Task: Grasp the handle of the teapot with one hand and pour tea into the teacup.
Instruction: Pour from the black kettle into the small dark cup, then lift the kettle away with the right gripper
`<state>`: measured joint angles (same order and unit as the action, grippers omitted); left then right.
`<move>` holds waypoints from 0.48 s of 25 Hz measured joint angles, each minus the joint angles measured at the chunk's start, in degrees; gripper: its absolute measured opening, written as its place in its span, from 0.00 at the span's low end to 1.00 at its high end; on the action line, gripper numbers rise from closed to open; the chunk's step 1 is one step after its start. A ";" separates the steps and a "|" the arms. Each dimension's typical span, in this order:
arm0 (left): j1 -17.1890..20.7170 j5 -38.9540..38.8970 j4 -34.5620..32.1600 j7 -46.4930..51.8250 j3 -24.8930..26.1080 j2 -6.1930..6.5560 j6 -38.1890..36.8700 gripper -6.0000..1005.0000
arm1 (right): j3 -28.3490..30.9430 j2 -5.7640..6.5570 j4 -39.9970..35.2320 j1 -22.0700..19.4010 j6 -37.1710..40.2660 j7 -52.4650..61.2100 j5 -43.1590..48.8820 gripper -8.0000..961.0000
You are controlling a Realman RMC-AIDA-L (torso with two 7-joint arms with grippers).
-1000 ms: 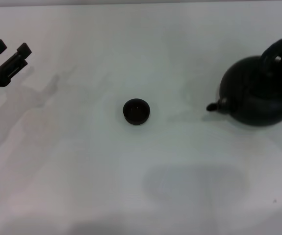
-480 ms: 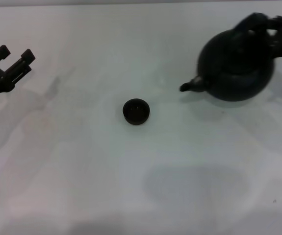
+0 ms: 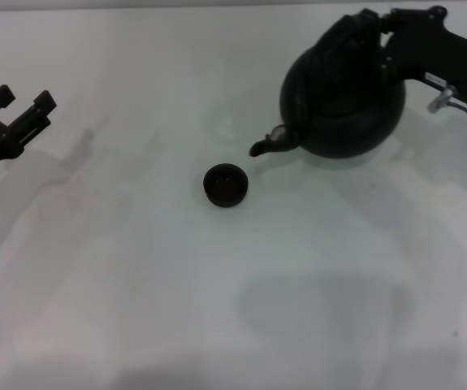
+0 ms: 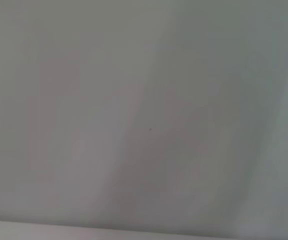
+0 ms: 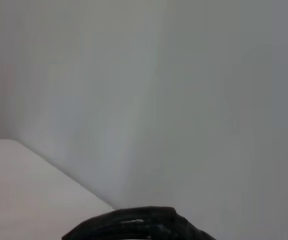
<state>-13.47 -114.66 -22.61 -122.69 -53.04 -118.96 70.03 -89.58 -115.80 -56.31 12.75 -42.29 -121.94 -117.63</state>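
Note:
The round matte black teapot [image 3: 343, 97] hangs above the white table at the back right, its short spout [image 3: 265, 145] pointing toward the teacup. My right gripper [image 3: 377, 26] is shut on the black arched handle [image 3: 356, 28] at the pot's top. The tiny dark teacup [image 3: 226, 184] stands on the table at the centre, just below and left of the spout tip. A dark curved edge of the pot or handle [image 5: 138, 227] shows in the right wrist view. My left gripper [image 3: 23, 101] is open and empty at the far left.
The white table [image 3: 217, 309] is bare around the cup. The left wrist view shows only blank white surface [image 4: 144, 120].
My right gripper has carried the teapot up and to the left, from the right edge toward the cup. The spout now ends close to the cup. The left arm has barely shifted.

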 joint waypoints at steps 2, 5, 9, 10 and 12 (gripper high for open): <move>0.04 0.02 0.05 0.00 0.03 0.04 -0.22 0.80 | -2.41 0.06 -3.14 -0.90 2.99 0.14 0.33 0.16; 0.02 0.12 0.05 0.00 0.02 0.08 -0.68 0.80 | -6.20 0.23 -7.35 -2.17 7.77 0.16 1.14 0.16; 0.07 0.20 0.06 -0.21 0.03 0.14 -0.94 0.80 | -10.90 0.13 -11.84 -3.46 14.56 0.24 3.98 0.16; 0.06 0.22 0.05 -0.42 0.02 0.18 -1.02 0.80 | -12.19 0.13 -13.05 -3.83 16.56 0.27 4.98 0.16; 0.11 0.26 0.05 -0.68 0.02 0.18 -1.21 0.80 | -13.92 0.14 -14.69 -4.43 18.92 0.28 6.56 0.16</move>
<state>-13.36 -114.40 -22.55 -123.37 -53.02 -118.79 68.81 -103.50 -115.66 -71.00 8.33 -23.37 -121.66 -111.07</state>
